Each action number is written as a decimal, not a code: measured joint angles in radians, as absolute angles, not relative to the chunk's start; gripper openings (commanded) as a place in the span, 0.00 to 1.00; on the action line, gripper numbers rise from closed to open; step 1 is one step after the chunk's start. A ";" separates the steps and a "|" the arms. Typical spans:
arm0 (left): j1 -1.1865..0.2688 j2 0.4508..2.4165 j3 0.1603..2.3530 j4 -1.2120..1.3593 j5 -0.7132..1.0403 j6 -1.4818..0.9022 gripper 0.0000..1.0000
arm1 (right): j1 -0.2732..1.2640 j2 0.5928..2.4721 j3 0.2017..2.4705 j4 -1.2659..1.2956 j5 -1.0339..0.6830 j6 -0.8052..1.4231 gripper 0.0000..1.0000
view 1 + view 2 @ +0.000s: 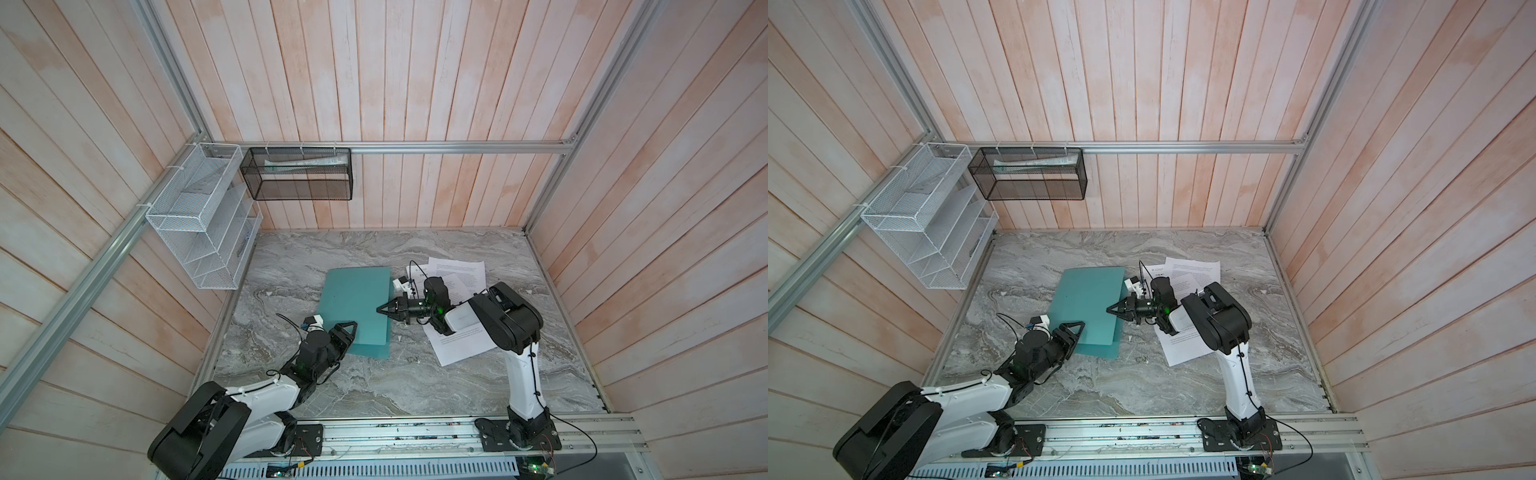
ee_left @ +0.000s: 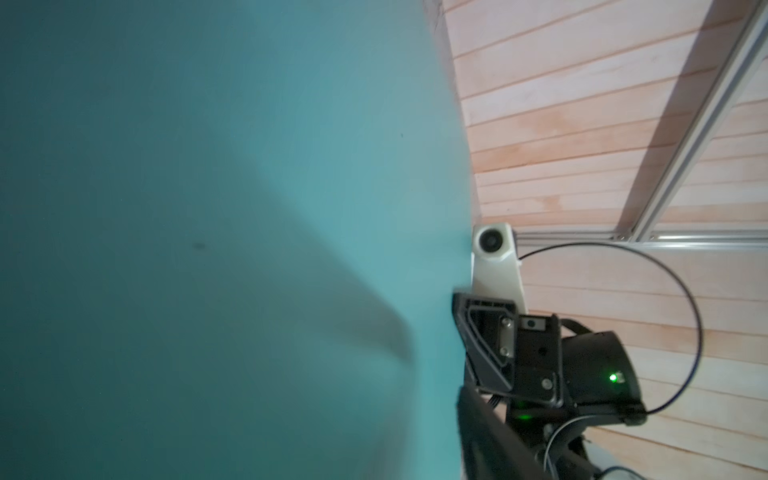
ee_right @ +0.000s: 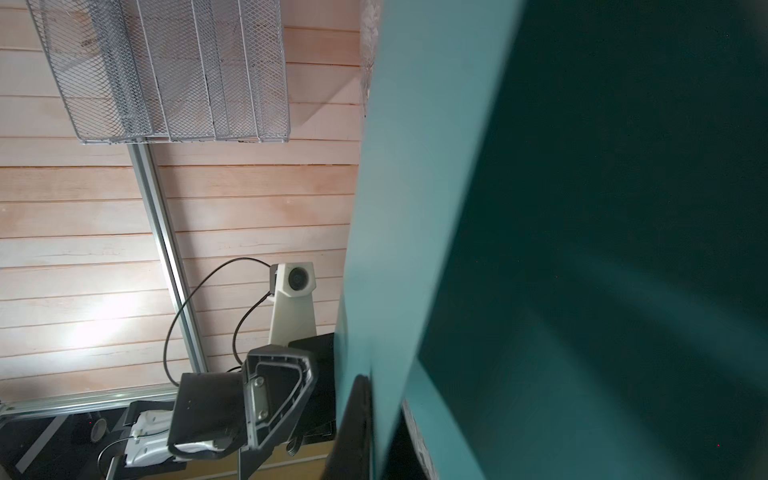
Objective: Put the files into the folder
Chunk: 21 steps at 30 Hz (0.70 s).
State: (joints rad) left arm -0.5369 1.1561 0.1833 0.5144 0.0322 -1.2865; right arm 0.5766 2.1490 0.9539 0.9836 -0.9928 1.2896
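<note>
The right claw [image 1: 380, 309] is clenching on the folder [image 1: 353, 299], its jaws pinching the free long edge of the teal top cover. In the right wrist view that cover is standing like a wall right beside the camera. Across the card, the left claw [image 1: 350, 331] is sitting at the folder's near corner with its jaws looking released. One finger [image 3: 266, 395] is standing clear of the cover, so I am judging that only the right claw is holding it up.

The folder is lying about the middle of the desk [image 1: 374, 395], a little toward the left edge. Its bottom leaf is resting flat and showing along the near side, and the top leaf is tilting above it.

Further out, the files [image 1: 459, 270] are lying fanned toward the desk's right edge, partly under the right arm, just beside the folder. So the opening is under way and nothing more. No sheet is showing in the folder, though the cover is hiding its inside from above. All three sheets are waiting to be gathered and slid in.

On the walls a white wire rack [image 1: 199, 232] and a black mesh basket [image 1: 299, 174] are hanging, playing no part
</note>
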 measured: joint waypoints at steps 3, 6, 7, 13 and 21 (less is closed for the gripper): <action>-0.537 1.077 0.294 0.284 0.044 -1.190 1.00 | 0.581 2.118 0.971 0.884 -0.983 1.238 0.00; -0.541 1.022 0.413 0.074 0.041 -1.094 1.00 | 0.581 2.074 0.981 0.813 -0.979 1.201 0.00; -0.545 1.012 0.444 0.023 0.036 -1.070 1.00 | 0.581 2.064 0.986 0.799 -0.979 1.195 0.00; -0.618 0.987 0.579 -0.286 -0.001 -0.965 1.00 | 0.581 2.018 1.011 0.710 -0.966 1.155 0.00; -0.670 0.879 0.548 -0.424 -0.005 -0.963 1.00 | 0.581 2.018 1.014 0.706 -0.939 1.193 0.00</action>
